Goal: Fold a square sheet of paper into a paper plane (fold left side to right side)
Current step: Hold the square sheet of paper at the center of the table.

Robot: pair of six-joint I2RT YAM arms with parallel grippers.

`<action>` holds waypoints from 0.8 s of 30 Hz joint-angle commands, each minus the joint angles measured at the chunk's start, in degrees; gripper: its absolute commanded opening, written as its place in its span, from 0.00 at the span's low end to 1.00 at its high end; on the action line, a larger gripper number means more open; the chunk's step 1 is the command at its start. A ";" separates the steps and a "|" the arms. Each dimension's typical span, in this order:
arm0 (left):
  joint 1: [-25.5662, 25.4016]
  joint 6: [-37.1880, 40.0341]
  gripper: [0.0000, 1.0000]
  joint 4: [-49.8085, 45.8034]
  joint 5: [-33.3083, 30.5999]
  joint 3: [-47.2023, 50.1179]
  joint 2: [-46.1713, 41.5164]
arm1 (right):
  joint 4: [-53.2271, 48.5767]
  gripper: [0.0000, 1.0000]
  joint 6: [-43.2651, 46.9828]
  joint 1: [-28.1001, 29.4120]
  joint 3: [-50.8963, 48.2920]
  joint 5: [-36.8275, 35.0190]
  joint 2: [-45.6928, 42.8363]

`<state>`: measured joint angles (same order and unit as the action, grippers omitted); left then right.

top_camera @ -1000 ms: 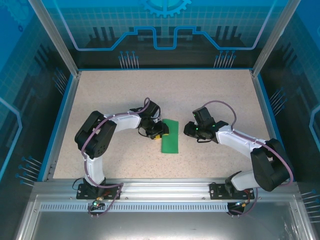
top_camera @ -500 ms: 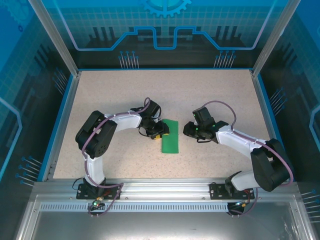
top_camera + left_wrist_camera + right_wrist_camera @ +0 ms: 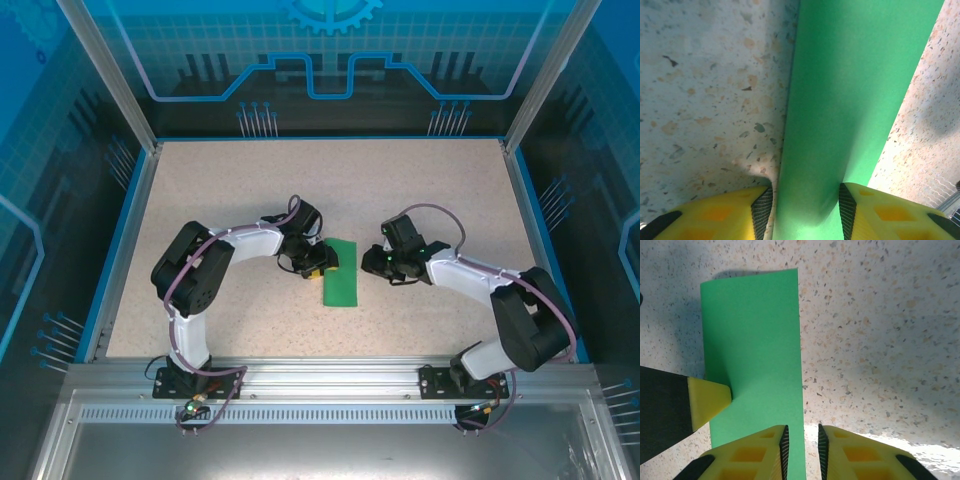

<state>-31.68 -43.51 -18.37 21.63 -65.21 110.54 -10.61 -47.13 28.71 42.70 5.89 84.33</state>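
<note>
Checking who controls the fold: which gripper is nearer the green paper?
Left. The left gripper is on the square sheet of paper, at its left edge, paper between its fingers. The right gripper sits beside the right edge.

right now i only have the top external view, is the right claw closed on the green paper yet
Observer: No; in the right wrist view the right claw stands narrowly open, with one long edge of the square sheet of paper running into the gap.
Operator: and the left claw
Observer: Left wrist view: the left claw is partly open, green paper spanning its gap.
Operator: touching it where
Observer: One yellow fingertip sits on the edge opposite the right claw.
</note>
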 commanded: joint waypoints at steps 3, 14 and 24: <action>-1.72 0.19 0.46 -3.37 -5.54 2.17 6.00 | 3.20 0.19 -1.67 1.74 1.59 4.72 3.88; -1.71 0.13 0.46 -3.58 -5.70 2.12 6.02 | 3.17 0.07 -1.92 3.81 6.13 6.66 11.89; -1.89 0.09 0.46 -3.15 -5.39 2.16 5.67 | -3.60 0.08 -1.68 4.19 9.56 5.35 16.22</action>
<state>-31.83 -43.53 -18.68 21.28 -65.43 110.59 -10.50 -49.04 32.01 50.46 11.14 99.29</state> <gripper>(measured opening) 0.455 0.075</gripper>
